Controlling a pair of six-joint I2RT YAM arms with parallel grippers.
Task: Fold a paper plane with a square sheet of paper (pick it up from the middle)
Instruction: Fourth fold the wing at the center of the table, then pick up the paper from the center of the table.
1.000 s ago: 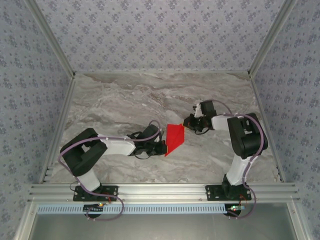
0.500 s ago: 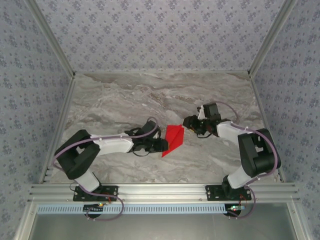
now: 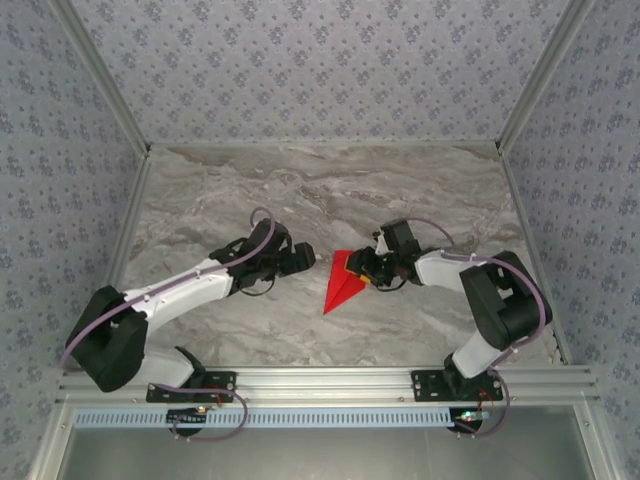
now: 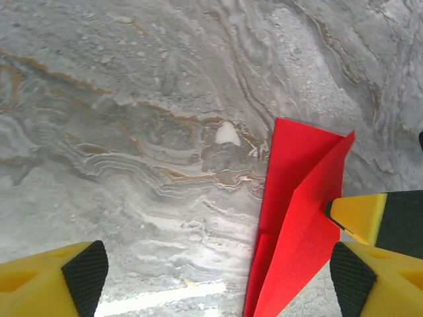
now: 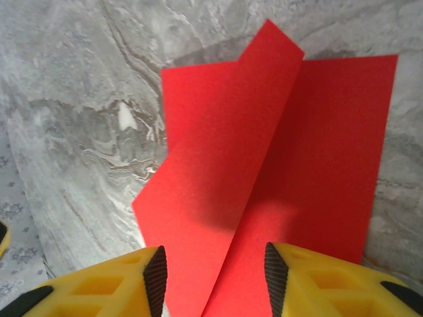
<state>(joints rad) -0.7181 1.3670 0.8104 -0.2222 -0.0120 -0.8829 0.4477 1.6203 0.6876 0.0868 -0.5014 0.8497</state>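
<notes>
Red sheet of paper (image 3: 342, 284) lies flat on the marble table (image 3: 250, 190), a little right of centre and already part-folded. In the top view it reads as a narrow pointed shape whose long axis runs from a near-left tip to a broader far-right end. The right gripper (image 3: 368, 270) sits at that far-right end, touching the sheet's edge. In the right wrist view the sheet (image 5: 264, 165) stretches straight away from the gripper (image 5: 215, 267), one flap lifted along a crease that runs down between the fingers (image 5: 155, 271), which are spread to either side of it and pinch nothing. The left gripper (image 3: 303, 257) stands apart on the sheet's left side. From its wrist camera the sheet (image 4: 297, 218) lies ahead and to the right, near the right-hand one of its widely spread fingers (image 4: 82, 271), and a yellow fingertip of the other arm (image 4: 367, 214) rests on the red surface. The right arm is plainly the nearer, lined up along the crease, so the next press or pinch probably falls to it.
</notes>
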